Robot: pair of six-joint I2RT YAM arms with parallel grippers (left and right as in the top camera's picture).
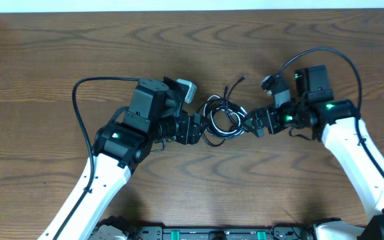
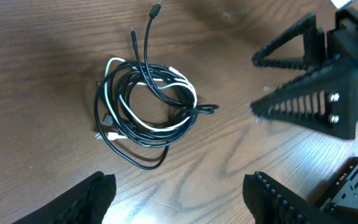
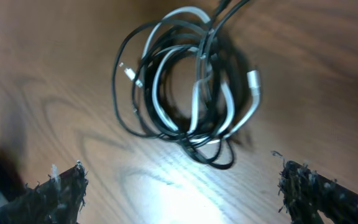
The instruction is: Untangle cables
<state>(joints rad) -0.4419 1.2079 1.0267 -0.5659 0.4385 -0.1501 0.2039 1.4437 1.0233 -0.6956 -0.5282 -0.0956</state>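
Observation:
The cables lie in one tangled coil of thin black cords and a white one at the table's middle. Two black plug ends stick out toward the back. The coil shows in the left wrist view and in the right wrist view. My left gripper is open and empty just left of the coil, its fingertips spread short of it. My right gripper is open and empty just right of the coil, its fingers spread wide.
The wooden table fills the overhead view. The right gripper's open fingers show in the left wrist view, beyond the coil. A thick black arm cable loops left of the left arm; another arcs over the right arm.

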